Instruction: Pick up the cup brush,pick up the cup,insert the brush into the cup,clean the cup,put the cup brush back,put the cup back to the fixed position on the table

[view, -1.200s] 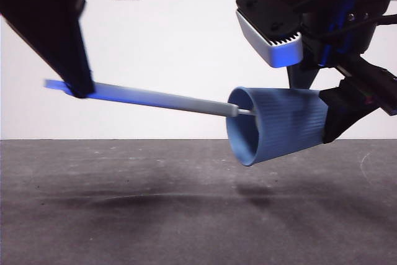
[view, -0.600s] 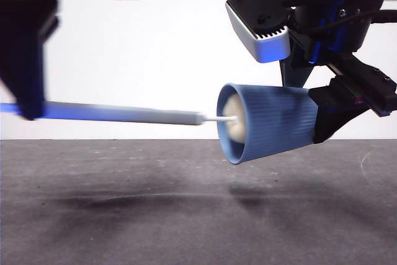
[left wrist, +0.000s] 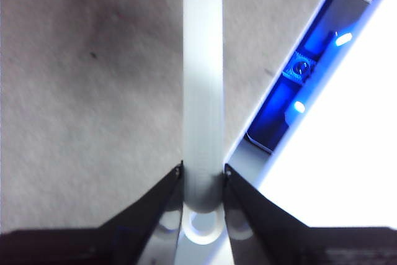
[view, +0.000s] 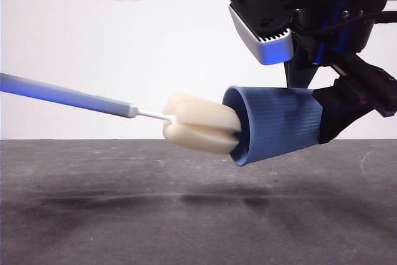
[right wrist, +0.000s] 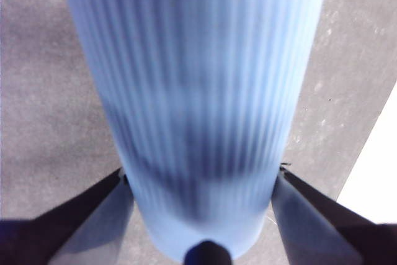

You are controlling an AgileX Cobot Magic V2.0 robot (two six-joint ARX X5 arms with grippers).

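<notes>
Half a second ago the sponge head sat deep inside the cup with only the thin white neck showing at the mouth; now the brush (view: 186,122) has slid back out, most of its head is clear of the rim, and the dark arm that held it at the front view's left edge has left that view.

Largest is the table (view: 124,215), dark grey, matte and scuffed, with soft shadows under the two raised things. Above its right part hangs the right arm, big and black, with a white-faced wrist camera lit blue. Its right gripper (right wrist: 201,184) has both jaws pressed to the base end of the cup (view: 279,125), one on each side.

This cup is a blue tumbler lying nearly level in the air, well above the table, its mouth turned towards the brush. Fine vertical ribs cover the wall, which narrows towards the gripped base; the rim band is smooth.

Slimmer and longer, the brush also hangs in the air, its handle slanting down to the cup. That handle is grey, tinted blue by the light. A thin white neck joins it to the cream-yellow lumpy head, whose far end is just within the cup's mouth.

Seen from the left wrist, the left gripper (left wrist: 203,172) clamps the handle near its looped end, a jaw touching each side.
</notes>
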